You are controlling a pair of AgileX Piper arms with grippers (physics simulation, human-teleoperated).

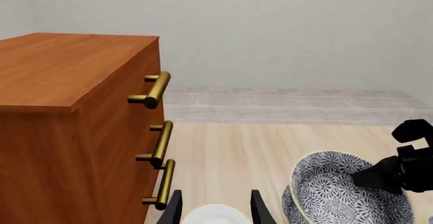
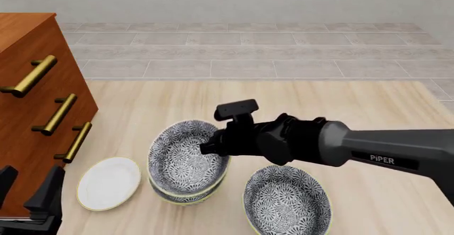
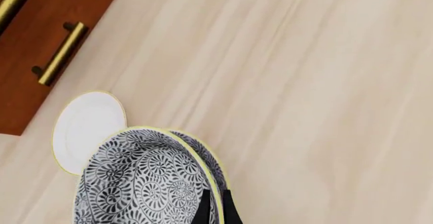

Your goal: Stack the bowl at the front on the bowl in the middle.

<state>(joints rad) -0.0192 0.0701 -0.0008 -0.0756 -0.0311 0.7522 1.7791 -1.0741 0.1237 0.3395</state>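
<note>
The table (image 2: 369,107) carried a wooden cabinet (image 2: 28,86) at its left, a white plate (image 2: 108,183), and patterned bowls. Beside the plate, the held bowl (image 2: 186,152) sat tilted in the bowl below (image 2: 186,196), its mouth up and leaning toward the camera; being round, it had no long axis. A third bowl (image 2: 287,200) stood apart to the right, nearer the camera.

The right gripper (image 2: 207,148) was pinched thinly on the held bowl's right rim, the jaws nearly closed across the wall. The left gripper (image 1: 215,209) hung open and empty short of the plate and to its left, by the cabinet.

The risk was the lean: let go while askew, the held bowl could rock, sit crooked, or slide off the bowl below. Dragging the gripper out sideways could also shift the whole stack toward the plate.
</note>
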